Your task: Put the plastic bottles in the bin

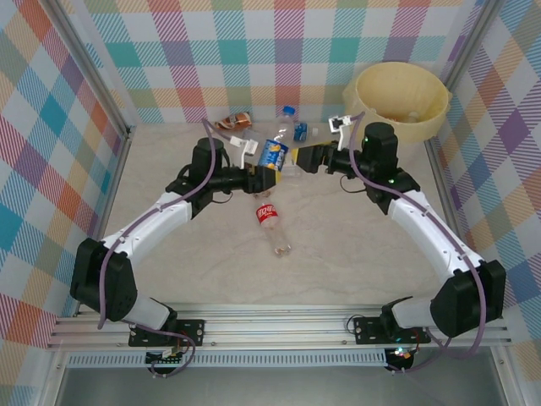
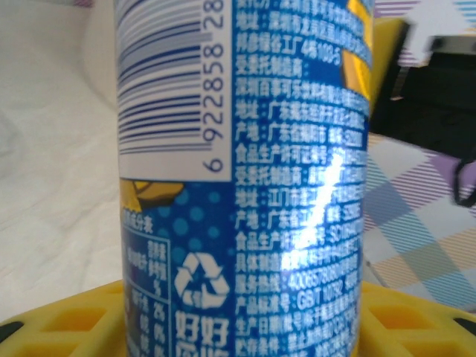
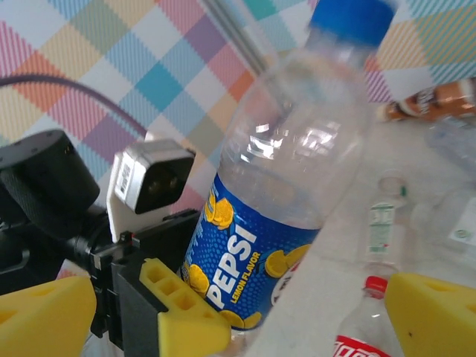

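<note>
- Currently the left gripper (image 1: 264, 175) is clamped about half open on a blue-label Pepsi bottle (image 1: 273, 152), gripping it low on the label.
- Bottle is lifted off the table (image 1: 338, 237) and tilted, with its blue cap (image 3: 349, 18) uppermost and leaning toward the back wall.
- Left wrist view: the label's barcode and recycling mark sit close to the lens, and yellow pads (image 2: 67, 320) press in at either side of the bottle's lower end.
- Right gripper (image 1: 306, 158) stands wide, with nothing between its yellow fingers (image 3: 44, 312). It faces the held bottle from just beside it, and whether it touches I cannot tell.
- Bin (image 1: 423, 128) sits in the far right corner, well apart from the held bottle and beyond the right arm.
- Red-label bottle (image 1: 270, 224) lies on its side mid-table, near both grippers on their near side.
- Brown-label bottle (image 1: 235, 123) lies by the back wall, on the left.
- A few more small clear bottles (image 1: 297, 131) lie just behind the grippers; their labels are too small to read from above.
</note>
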Robot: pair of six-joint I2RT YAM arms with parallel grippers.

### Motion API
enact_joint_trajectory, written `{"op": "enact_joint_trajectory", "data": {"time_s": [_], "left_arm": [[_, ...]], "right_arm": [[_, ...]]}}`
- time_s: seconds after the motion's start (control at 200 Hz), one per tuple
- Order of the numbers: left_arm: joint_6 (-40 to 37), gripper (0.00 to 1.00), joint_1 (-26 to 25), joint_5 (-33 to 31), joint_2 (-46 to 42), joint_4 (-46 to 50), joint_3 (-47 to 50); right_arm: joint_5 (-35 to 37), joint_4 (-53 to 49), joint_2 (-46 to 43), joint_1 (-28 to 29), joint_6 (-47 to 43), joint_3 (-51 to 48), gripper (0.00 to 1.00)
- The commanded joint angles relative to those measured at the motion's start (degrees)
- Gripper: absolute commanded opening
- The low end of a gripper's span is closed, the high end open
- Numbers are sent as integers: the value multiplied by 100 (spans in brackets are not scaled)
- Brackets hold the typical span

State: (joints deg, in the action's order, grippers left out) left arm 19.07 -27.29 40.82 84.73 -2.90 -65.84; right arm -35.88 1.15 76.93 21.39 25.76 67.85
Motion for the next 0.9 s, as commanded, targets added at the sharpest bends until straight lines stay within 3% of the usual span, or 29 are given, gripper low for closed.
{"op": "enact_joint_trajectory", "data": {"time_s": [0.0, 0.15, 0.415, 0.785, 0.895], "left_arm": [[232, 39, -174, 534, 182, -636, -224], [513, 39, -315, 721, 406, -1092, -325], [531, 39, -488, 968, 555, -1292, -403], [167, 40, -601, 1115, 617, -900, -516], [130, 40, -611, 1131, 644, -862, -526]], "right_arm": [[-472, 353, 83, 126, 97, 160, 100], [-341, 670, 182, 182, 318, 105, 100], [1239, 165, 369, 182, 931, 239, 100], [1224, 86, 492, 177, 1168, 522, 100], [1026, 240, 610, 179, 1253, 553, 92]]}}
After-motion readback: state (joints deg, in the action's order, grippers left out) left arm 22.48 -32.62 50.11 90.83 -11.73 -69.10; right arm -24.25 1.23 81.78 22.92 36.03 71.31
